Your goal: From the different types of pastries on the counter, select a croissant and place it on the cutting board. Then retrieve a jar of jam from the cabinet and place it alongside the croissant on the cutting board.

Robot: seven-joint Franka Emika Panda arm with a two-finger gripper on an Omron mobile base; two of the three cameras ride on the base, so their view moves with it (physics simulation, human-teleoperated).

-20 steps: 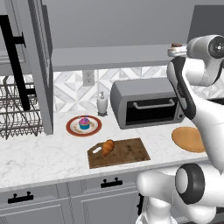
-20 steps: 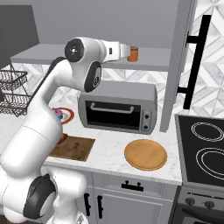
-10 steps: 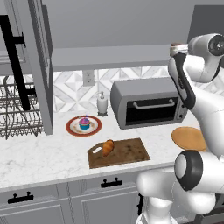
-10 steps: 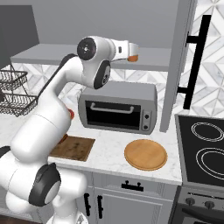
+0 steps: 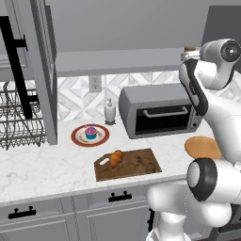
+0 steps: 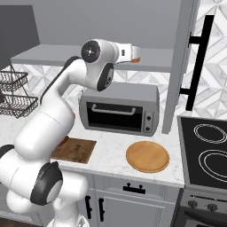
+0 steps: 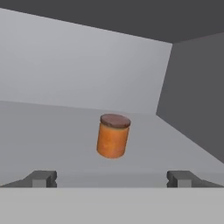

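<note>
Second step in hand: fetching the jam. The cabinet (image 5: 117, 61) stands open above the white counter (image 5: 42, 172), where the toaster oven (image 5: 160, 115), cutting board (image 5: 129, 164) and a round plate (image 5: 202, 147) sit; the croissant (image 5: 115, 157) already lies on the board. The gripper (image 7: 111, 178), jaws wide and empty, faces the upright jar (image 7: 113, 136) on the shelf, apart from it. Next: advance until the fingers flank the jar, then close.

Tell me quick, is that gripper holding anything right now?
Gripper: open, holding nothing; the jar of jam stands ahead of it on the cabinet shelf.
</note>
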